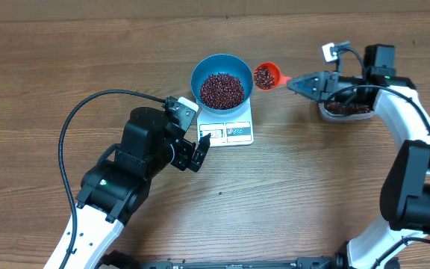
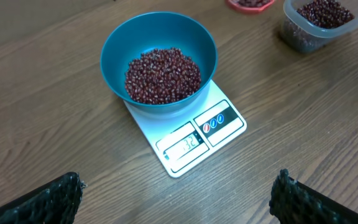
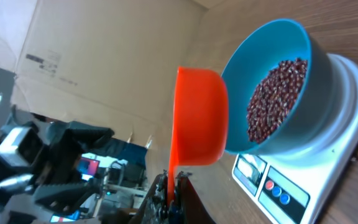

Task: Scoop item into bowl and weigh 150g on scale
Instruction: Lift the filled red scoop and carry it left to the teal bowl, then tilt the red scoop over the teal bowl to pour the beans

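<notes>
A bright blue bowl [image 1: 222, 81] [image 2: 158, 63] [image 3: 278, 81] stands on the white scale [image 1: 233, 131] [image 2: 197, 134] [image 3: 328, 168], holding a pile of dark red beans [image 1: 222, 90] [image 2: 163, 75] [image 3: 272, 99]. My right gripper [image 1: 304, 83] [image 3: 171, 186] is shut on the handle of an orange-red scoop [image 1: 266, 75] [image 3: 197, 118], which carries beans and hovers just right of the bowl's rim. My left gripper [image 1: 198, 153] [image 2: 176, 199] is open and empty over bare wood in front of the scale.
A clear plastic tub [image 1: 345, 110] [image 2: 319, 22] with more beans sits under the right arm, to the right of the scale. A black cable [image 1: 95, 101] loops over the table at the left. Cardboard and equipment show behind the table in the right wrist view.
</notes>
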Robot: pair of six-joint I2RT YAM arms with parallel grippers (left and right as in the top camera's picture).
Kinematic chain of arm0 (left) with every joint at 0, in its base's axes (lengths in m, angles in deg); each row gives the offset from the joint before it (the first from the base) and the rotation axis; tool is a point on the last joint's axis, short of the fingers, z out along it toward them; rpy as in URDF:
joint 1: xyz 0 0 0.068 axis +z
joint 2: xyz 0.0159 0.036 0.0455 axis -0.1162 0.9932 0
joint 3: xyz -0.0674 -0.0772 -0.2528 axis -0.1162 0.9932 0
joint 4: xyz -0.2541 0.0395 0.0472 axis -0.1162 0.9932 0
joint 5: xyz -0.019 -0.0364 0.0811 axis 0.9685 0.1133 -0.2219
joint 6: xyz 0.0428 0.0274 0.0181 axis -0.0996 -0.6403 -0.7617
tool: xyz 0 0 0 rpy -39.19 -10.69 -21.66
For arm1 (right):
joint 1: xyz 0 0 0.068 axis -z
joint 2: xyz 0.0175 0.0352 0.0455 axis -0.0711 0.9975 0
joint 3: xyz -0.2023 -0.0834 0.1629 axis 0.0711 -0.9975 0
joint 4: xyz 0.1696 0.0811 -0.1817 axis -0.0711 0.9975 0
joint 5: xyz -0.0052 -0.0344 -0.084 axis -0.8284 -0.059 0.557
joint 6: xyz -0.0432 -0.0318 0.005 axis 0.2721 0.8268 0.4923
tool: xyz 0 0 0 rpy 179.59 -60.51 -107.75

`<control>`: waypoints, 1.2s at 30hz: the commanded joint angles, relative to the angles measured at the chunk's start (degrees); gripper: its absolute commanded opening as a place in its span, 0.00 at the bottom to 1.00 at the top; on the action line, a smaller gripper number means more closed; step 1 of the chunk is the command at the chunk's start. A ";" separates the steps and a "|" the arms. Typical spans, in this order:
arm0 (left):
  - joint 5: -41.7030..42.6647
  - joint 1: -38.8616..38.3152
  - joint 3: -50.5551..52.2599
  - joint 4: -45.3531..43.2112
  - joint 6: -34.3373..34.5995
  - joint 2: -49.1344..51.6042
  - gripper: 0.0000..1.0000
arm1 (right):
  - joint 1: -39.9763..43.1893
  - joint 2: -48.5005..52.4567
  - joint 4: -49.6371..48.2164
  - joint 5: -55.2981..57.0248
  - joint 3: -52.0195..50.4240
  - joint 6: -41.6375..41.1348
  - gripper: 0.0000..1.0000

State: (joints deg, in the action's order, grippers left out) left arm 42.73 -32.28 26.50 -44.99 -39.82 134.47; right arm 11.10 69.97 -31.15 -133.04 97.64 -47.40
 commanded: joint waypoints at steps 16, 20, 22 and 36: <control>0.37 0.09 -1.18 -0.07 0.57 0.33 0.99 | -12.79 0.39 -18.69 20.31 0.24 -14.88 0.04; 0.37 0.09 -1.18 -0.07 0.57 0.33 0.99 | -14.93 0.39 -19.30 28.28 0.24 -12.83 0.04; 0.37 0.09 -1.18 -0.07 0.57 0.33 1.00 | -15.52 0.39 -19.32 28.83 0.24 -9.05 0.04; 0.37 0.09 -1.18 -0.07 0.57 0.33 1.00 | -17.31 0.39 -19.30 32.57 0.24 5.44 0.04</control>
State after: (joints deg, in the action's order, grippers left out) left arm 42.73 -32.28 26.50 -45.01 -39.82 134.47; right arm -6.10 69.97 -49.88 -103.30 97.64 -44.93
